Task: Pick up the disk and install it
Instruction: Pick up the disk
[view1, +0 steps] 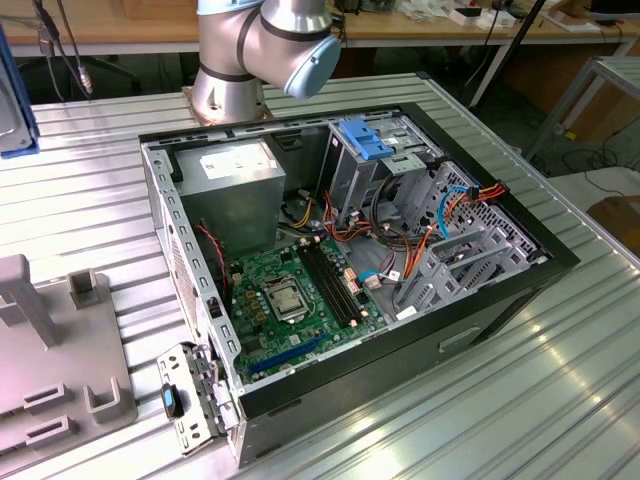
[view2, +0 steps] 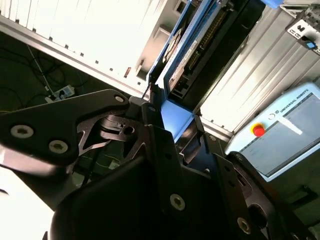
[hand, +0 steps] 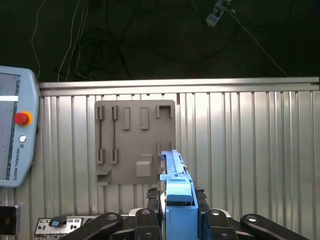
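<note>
While clamped on the disk (hand: 172, 170), held its long axis straight out from the gripper (hand: 178, 196), computer case (view1: 470, 330) at 3 o'clock of the grey fixture (view1: 60, 390), exterior view.

Silver arm (view1: 232, 55), pale-blue joint cap (view1: 314, 62), black jaws.

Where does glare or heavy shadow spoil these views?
Second wrist view: table blown out white, tool a dark silhouette. Exterior view: bright streaks on the table at the exterior view's right. First wrist view: disk evenly lit, blackness beyond the table.
</note>
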